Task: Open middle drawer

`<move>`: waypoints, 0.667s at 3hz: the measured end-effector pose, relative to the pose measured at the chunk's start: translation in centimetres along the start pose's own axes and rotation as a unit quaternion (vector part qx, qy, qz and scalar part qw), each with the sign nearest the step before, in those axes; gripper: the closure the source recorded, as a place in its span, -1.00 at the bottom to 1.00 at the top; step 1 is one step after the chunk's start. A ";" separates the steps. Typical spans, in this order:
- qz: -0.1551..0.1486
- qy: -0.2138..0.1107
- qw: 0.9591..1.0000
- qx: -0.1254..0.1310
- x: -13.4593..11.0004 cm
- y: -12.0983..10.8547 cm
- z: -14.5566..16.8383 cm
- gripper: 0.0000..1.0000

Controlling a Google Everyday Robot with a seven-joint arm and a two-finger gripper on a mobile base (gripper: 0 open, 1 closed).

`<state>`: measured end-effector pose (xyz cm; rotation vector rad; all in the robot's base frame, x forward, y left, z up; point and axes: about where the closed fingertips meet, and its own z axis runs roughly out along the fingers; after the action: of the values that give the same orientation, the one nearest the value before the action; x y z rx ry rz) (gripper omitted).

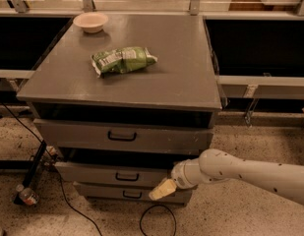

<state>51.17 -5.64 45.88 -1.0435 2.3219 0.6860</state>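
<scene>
Here we are at the grey drawer cabinet (pixel 191 90). The middle drawer (pixel 92 173) sits second of three fronts, below the taller top drawer (pixel 82 134) and above the narrow bottom drawer (pixel 102 191). The arm (pixel 250 172) reaches in low from the right, and the gripper (pixel 163 190) hangs just off the right part of the middle front, down at its lower edge and overlapping the bottom front. It is right of the small black pull handle (pixel 127 177) and not on it. Spread or pressed together? I cannot tell from here.

The middle front is a long flat panel. Its long axis runs left to right, its face points to the near side, and it should slide out that way. The handle lies along the same axis, dead centre.

As for handling, I judge this a stiff painted wooden box, fairly heavy, neither fragile nor soft, and likely to resist a little on its runners. The place to take hold is that centre pull. The flat front looks smooth and gives nothing to grip, and a pull off to one side may skew the drawer. So the gripper needs to shift left and slightly up before a straight pull toward the near side.

Up on the surface, a green snack bag (pixel 123 60) and a pale bowl (pixel 91 21) rest well clear of the drawers.
</scene>
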 end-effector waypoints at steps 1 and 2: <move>0.000 0.000 1.000 0.000 0.0 0.0 0.0 -1.00; 0.015 0.016 1.000 -0.015 -0.1 -1.0 1.3 -1.00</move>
<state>52.33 -5.39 44.75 -1.0422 2.3649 0.7219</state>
